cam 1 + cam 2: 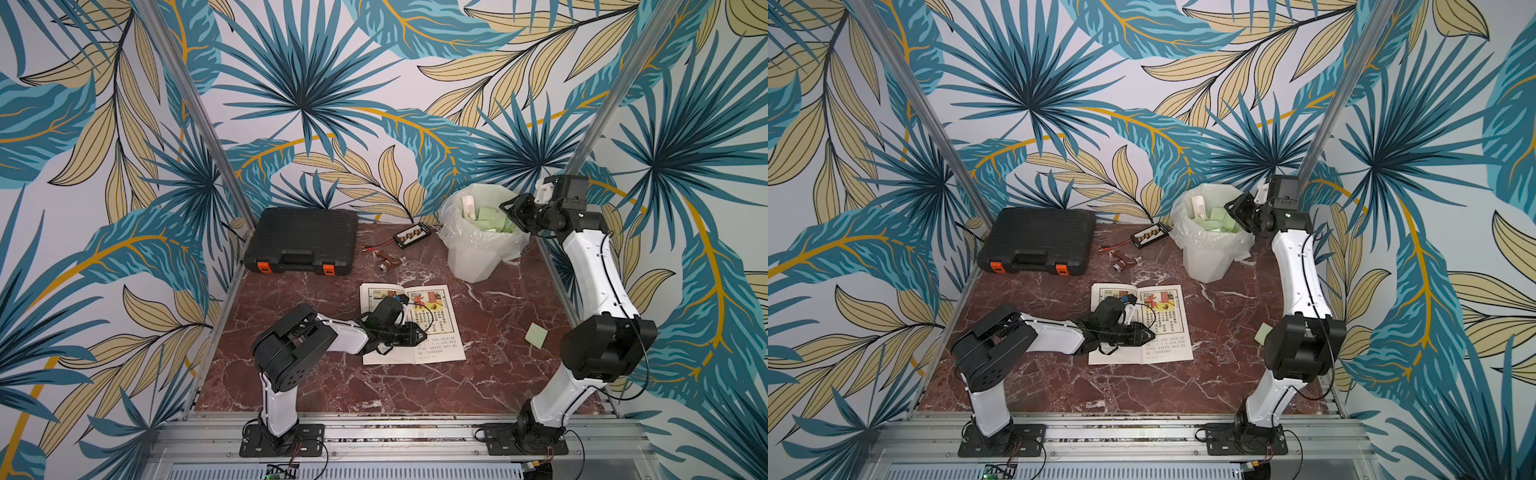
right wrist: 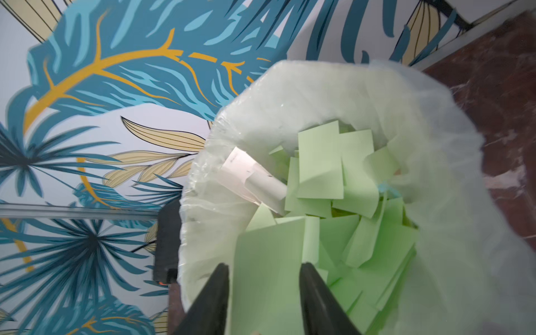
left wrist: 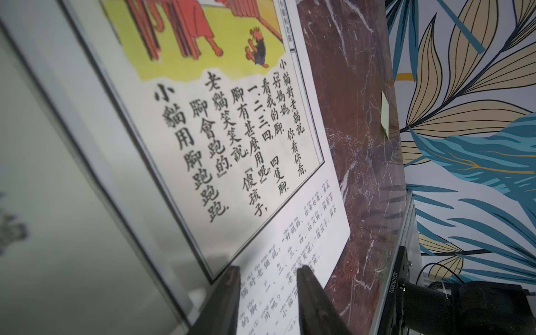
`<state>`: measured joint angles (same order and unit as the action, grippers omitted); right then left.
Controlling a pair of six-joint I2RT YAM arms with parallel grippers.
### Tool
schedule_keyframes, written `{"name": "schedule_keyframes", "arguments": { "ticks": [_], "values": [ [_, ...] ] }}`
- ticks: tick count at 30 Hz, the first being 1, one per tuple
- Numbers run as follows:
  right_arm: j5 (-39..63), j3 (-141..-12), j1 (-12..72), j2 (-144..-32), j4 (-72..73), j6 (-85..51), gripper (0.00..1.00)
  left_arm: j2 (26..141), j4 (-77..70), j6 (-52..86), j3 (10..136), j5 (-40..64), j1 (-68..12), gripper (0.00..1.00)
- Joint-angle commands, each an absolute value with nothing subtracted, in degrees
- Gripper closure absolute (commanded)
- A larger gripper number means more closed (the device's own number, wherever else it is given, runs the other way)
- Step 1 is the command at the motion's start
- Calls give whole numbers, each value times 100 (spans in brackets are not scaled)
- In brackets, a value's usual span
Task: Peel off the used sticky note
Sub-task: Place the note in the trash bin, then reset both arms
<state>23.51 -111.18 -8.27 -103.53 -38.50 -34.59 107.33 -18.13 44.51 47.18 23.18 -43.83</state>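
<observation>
Right jaws, spread, hover over the bin (image 1: pixel 473 257) — green sticky notes below them, inside it — left jaws, parted, rest on the book (image 1: pixel 440 328).

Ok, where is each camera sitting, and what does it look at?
Both top views: high above the front edge, looking down at the table, open book, bin, whole left arm and right arm.
Left wrist: on the left arm, low over the book, facing the robot's right side; the left gripper shows, jaws apart.
Right wrist: on the right arm, above the bin, looking into its green notes; the right gripper shows, jaws apart.
Shared: left wrist and top views both show the loose green note on the table.
</observation>
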Motion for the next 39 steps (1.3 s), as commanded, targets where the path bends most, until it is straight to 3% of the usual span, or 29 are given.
{"name": "schedule_keyframes", "arguments": {
  "ticks": [1, 4, 6, 7, 16, 21, 23, 24, 25, 33, 39],
  "values": [
    [2076, -11633, -832, -10441, -4760, -2976, 40, 11021, -146, 4283, 4445, 1615, -4396, 61],
    [1978, -11852, -834, -10425, -4947, -2825, 30, 10817, -45, 4203, 4472, 1579, -4412, 59],
    [1935, -11929, -835, -10367, -5008, -2762, 2, 10647, 39, 4141, 4518, 1552, -4416, 58],
    [1932, -11968, -834, -10342, -5052, -2723, 1, 10570, 73, 4104, 4541, 1545, -4419, 58],
    [2117, -11814, -830, -9684, -5146, -2481, 0, 9959, 346, 3808, 4910, 1650, -4413, 53],
    [2349, -10844, -829, -8829, -4610, -2419, 0, 9622, 287, 3721, 5035, 1756, -4412, 45],
    [2371, -10164, -828, -8336, -4205, -2398, 0, 9459, 216, 3685, 5030, 1771, -4414, 30],
    [2363, -9767, -823, -8105, -3931, -2381, 0, 9337, 185, 3662, 5022, 1761, -4412, 9],
    [2336, -9372, -830, -7810, -3676, -2371, 1, 9203, 155, 3636, 4997, 1743, -4415, 1],
    [1922, -5727, -827, -5823, -1390, -1974, 0, 7532, 193, 3239, 4667, 1102, -4335, 0],
    [1574, -3384, -825, -4316, 54, -1781, 1, 5854, 826, 2714, 4262, -154, -4099, 0]
  ]
}}
